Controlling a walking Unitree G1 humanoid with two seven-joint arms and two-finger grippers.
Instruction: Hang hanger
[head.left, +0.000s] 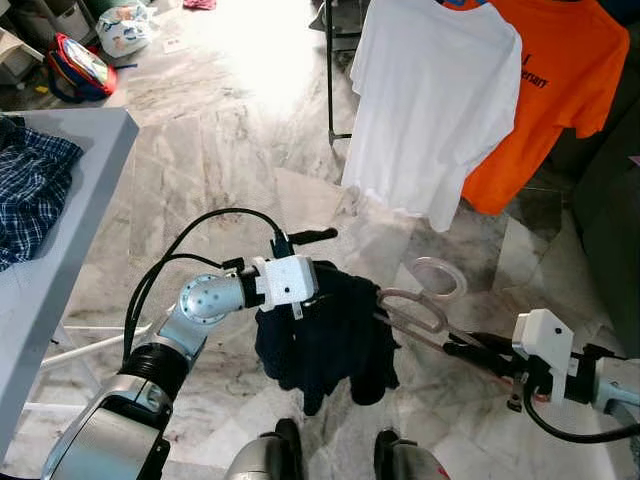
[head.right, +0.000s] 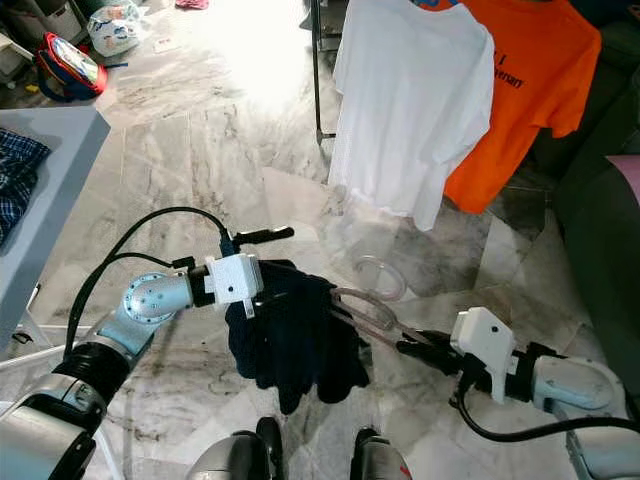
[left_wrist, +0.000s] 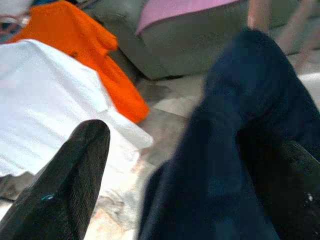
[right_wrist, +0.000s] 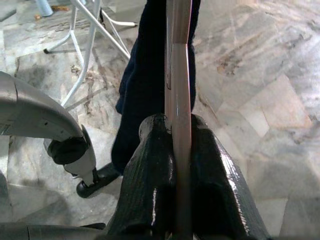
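hanger (head.left: 415, 305): pale pink plastic, lying roughly level above the marble floor, hook loop pointing toward the hanging shirts | load: dark navy garment (head.left: 330, 340) draping over its left end, hanging bunched | position: sitting low, in front of the robot's body

Open marble floor (head.left: 220, 150) lies ahead between the grey table (head.left: 60, 260) on the left and the hanging white shirt (head.left: 435, 100) and orange shirt (head.left: 555, 90) on the right. A dark sofa (head.right: 600, 230) (far right) closes that side; bags (head.left: 80, 65) sit far back.
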